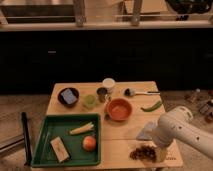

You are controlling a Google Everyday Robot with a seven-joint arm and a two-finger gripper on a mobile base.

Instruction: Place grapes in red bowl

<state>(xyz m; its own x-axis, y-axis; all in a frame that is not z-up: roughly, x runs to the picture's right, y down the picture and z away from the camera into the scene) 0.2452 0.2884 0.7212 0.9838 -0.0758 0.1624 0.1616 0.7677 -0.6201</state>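
The grapes [143, 151], a dark reddish-purple bunch, lie on the wooden table [118, 136] near its front right corner. The red bowl [120, 109], orange-red with a lighter rim, stands at the table's middle, apart from the grapes. My white arm [176, 130] reaches in from the right and bends down over the front right corner. My gripper [159, 153] is at the arm's lower end, right beside the grapes on their right, mostly hidden by the arm.
A green tray [46, 145] at the front left holds a round orange fruit [89, 143], a pale bar [60, 148] and a yellowish stick [81, 129]. A dark bowl with a blue object [68, 96], several cups [102, 94], a spoon [136, 92], a green pepper [152, 106] and a grey cloth [146, 131] lie around.
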